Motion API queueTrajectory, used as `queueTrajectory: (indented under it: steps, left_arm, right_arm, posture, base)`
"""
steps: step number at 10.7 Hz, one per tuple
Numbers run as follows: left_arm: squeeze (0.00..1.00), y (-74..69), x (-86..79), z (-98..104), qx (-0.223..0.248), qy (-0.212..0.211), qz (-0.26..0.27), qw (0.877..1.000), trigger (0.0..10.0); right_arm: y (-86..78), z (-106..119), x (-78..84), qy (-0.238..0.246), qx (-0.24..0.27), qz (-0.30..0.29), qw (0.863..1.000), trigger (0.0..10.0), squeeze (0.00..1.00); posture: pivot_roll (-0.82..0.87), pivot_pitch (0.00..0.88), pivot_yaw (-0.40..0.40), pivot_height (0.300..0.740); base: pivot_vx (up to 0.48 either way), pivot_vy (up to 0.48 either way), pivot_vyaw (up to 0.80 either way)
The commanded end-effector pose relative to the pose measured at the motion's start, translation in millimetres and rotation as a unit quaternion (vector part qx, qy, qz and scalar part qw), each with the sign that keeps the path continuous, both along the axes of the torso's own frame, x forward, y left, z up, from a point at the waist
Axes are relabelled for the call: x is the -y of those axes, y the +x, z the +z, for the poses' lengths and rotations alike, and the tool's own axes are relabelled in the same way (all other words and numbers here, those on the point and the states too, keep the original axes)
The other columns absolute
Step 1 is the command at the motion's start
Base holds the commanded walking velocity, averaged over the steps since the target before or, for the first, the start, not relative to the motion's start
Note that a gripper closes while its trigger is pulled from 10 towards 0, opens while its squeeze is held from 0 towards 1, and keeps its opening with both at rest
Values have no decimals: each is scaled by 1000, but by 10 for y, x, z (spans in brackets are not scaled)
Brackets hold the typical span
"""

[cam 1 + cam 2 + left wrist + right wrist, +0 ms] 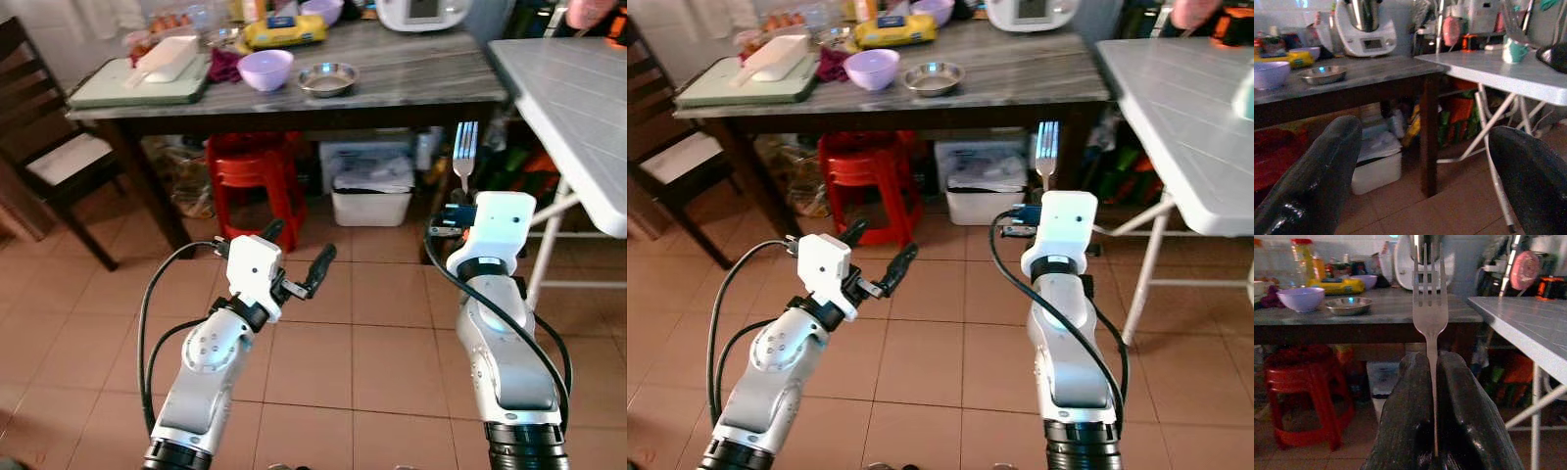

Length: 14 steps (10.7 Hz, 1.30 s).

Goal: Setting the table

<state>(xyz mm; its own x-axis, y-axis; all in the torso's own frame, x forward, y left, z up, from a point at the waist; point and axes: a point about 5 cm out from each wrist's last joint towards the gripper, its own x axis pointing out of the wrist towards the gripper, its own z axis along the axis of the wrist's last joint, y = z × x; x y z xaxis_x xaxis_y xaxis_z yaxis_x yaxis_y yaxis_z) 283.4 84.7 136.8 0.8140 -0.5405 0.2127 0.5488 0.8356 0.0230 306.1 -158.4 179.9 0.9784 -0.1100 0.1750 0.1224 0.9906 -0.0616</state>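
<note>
While clamped in the right claw (pixel 1432 382), fork (pixel 1430 308) upright.

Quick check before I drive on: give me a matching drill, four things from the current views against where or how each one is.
Things:
1. fork
2. purple bowl
3. red stool
4. left gripper

States or places:
A. under the dark table
B. open, holding nothing
C. upright, pinched in the right gripper
D. on the dark table, beside the metal bowl

Pairs: 1-C, 2-D, 3-A, 4-B
</note>
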Motion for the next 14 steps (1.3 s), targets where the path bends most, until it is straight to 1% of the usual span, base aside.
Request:
queueTrajectory:
  steps: [1,4,9,13,14]
  left_arm:
    - [0,-6,-24,36,6,1,-1,1000,10000]
    - [0,-11,-12,39,8,1,-5,1000,10000]
    - [0,1,19,44,8,2,-15,1000,10000]
    - [0,-12,60,28,6,1,-21,1000,10000]
    - [0,-8,70,27,6,0,-21,1000,10000]
  right_arm:
    - [-17,57,1,2,16,-2,1000,10000,0]
    - [-7,60,-6,2,17,-1,1000,10000,0]
    - [-9,66,1,3,22,-1,1000,10000,0]
    - [-6,66,5,-2,23,-1,1000,10000,0]
    - [-1,73,-4,-6,23,1,1000,10000,0]
  posture:
    - [-147,119,99,740]
    - [-146,115,100,740]
    - [-153,107,108,740]
    - [-156,108,97,740]
    - [-157,106,94,740]
  base:
    - [352,0,0]
    - [385,0,0]
    - [299,0,0]
    - [301,0,0]
    - [311,0,781]
